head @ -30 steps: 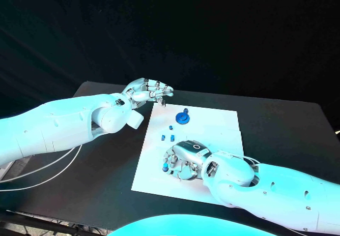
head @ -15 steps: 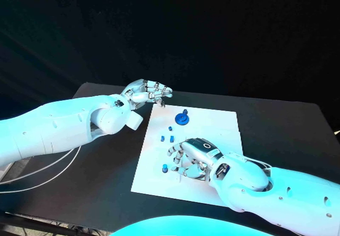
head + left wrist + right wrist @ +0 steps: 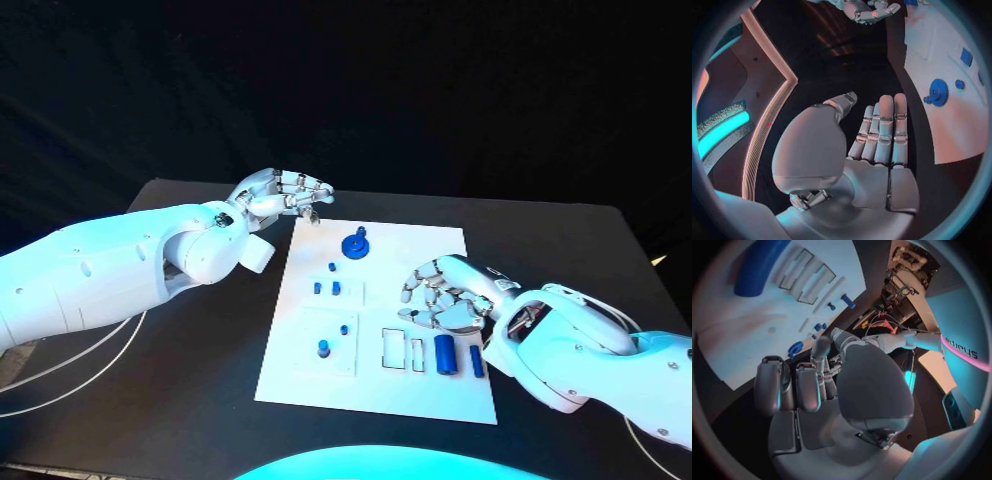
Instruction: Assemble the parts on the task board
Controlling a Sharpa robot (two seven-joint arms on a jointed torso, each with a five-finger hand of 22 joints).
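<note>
Head view: white task board [image 3: 433, 390] flat mid black table [image 3: 577, 250]. Blue gear-like part [image 3: 355, 245] near board's far edge, small blue parts [image 3: 326, 288] nearer its left side, two blue rod-shaped parts [image 3: 459, 357] lying side by side by slots at near right. Left hand [image 3: 283, 192] off board's far-left corner, fingers curled in, holding nothing. Right hand [image 3: 450, 296] over board's right side, fingers loosely bent, side by side, empty. Left wrist view: left hand's fingers [image 3: 881, 131] straight, close together, nothing held; gear-like part on board beside them. Right wrist view: right hand's fingers [image 3: 786, 390] side by side, empty; board w/ slots beyond.
</note>
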